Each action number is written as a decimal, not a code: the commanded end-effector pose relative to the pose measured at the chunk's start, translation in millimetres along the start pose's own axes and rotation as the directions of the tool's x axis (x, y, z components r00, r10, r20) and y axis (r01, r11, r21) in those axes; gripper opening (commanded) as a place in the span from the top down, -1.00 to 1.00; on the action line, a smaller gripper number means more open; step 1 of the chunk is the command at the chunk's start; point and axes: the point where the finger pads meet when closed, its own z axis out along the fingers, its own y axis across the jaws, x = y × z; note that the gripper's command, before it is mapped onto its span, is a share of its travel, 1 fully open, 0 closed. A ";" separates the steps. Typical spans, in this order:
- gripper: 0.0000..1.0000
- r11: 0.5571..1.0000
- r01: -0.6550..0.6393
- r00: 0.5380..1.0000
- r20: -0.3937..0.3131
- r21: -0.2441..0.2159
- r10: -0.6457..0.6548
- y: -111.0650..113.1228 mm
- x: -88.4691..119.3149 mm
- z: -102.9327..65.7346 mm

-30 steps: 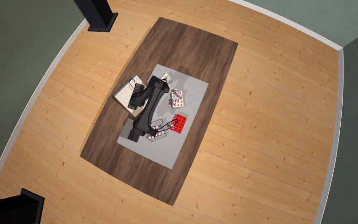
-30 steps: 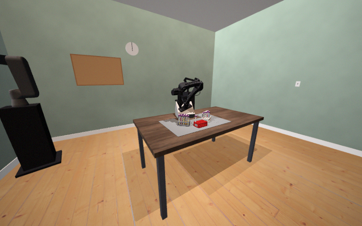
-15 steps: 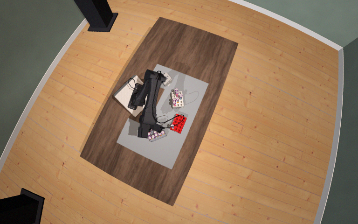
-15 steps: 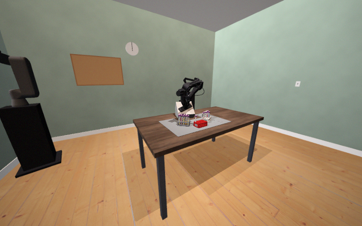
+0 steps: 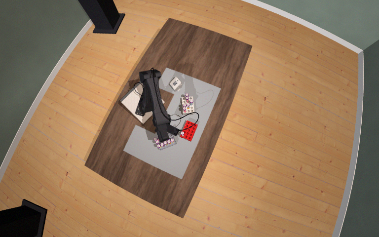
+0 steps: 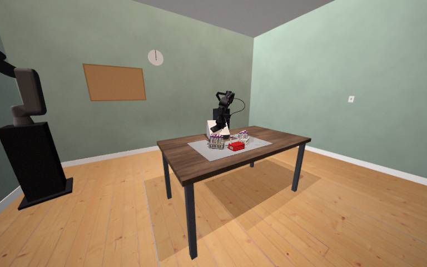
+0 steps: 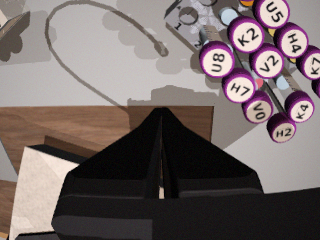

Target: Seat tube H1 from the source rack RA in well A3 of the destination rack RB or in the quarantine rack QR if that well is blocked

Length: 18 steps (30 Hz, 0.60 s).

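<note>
Top view: at left on the wooden worktop (image 5: 212, 48) (image 6: 189, 170) is a pale, box-like block (image 5: 130, 103). The black arm (image 5: 156, 101) (image 6: 225, 103) reaches across beside it, its end over grey rack RA (image 5: 168, 145) (image 6: 217, 148) (image 7: 176, 14), which holds purple-capped tubes. Next comes the small white DONE box (image 5: 176, 85), near the mat's upper edge. Farther right, white rack RB (image 5: 192, 107) (image 6: 246, 140) holds several capped tubes; below it, red rack QR (image 5: 189, 131) (image 6: 236, 146) has one tube (image 5: 182, 133) at its left edge.

Wrist view: the claw (image 7: 161, 118) is closed to its narrowest, holding nothing, its tips apart from the caps. To its right, readable caps run U8 (image 7: 216, 59), H7 (image 7: 239, 86), K2 (image 7: 246, 34), V0 (image 7: 258, 107), V2 (image 7: 267, 61), U5 (image 7: 272, 11), H2 (image 7: 282, 129), H4 (image 7: 291, 41) and K4 (image 7: 300, 106). Where tube H1 stands, I cannot tell; its label is not readable in any view.
</note>
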 end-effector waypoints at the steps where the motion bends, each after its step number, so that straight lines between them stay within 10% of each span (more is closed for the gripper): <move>1: 1.00 0.993 -0.052 0.999 0.018 0.105 0.050 -5.3 -12.5 -11.3; 18: 1.00 0.995 -0.067 0.997 -0.028 0.076 0.069 40.3 -29.5 5.6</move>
